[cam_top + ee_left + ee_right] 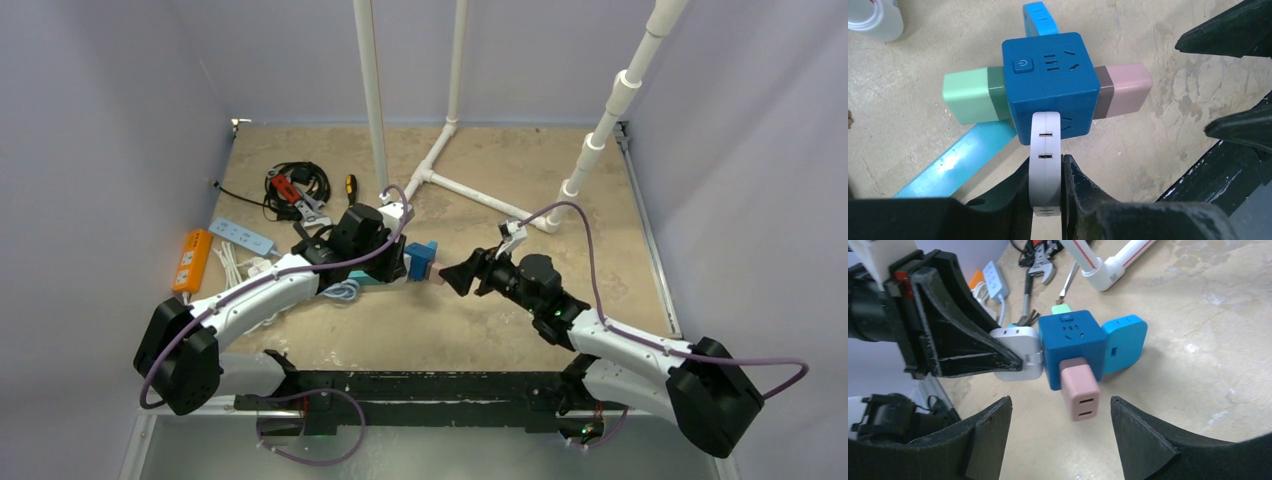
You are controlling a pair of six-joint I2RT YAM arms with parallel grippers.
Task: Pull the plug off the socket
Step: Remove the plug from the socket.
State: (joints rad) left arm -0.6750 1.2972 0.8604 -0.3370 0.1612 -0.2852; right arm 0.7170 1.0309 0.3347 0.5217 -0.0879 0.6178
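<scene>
- Currently the cube socket (pixel 1050 85) is held above the worktop (pixel 520 150) near its middle, between the two arms. Its face with the power button is turned upward.
- One white plug (pixel 1044 160) is seated in the side face nearest the left arm. Its long axis runs level, straight out from the cube toward that arm.
- The left end effector (pixel 1045 172) is clamped on this white plug, one finger against each flat side.
- A pink plug (pixel 1079 392) projects level from the face toward the right arm, its two-slot end outward.
- The right end effector (pixel 1060 405) is spread wide. The pink plug lies in line with the gap, and neither finger touches it.
- A green plug (pixel 973 96) sits opposite the pink one, and a light-blue plug (pixel 1123 342) opposite the white one.
- Count: one cube and four plugs, one per side face, forming a cross.
- The worktop is mottled beige and bounded by pale lilac-grey walls (pixel 100 120).
- White pipes (pixel 371 90) rise in three uprights from the far half.
- Two power strips lie at far left: one orange strip (pixel 192 260) and one pale-blue strip (pixel 243 236).
- A black cable bundle (pixel 300 180) lies beside them, with hand tools whose number cannot be told.
</scene>
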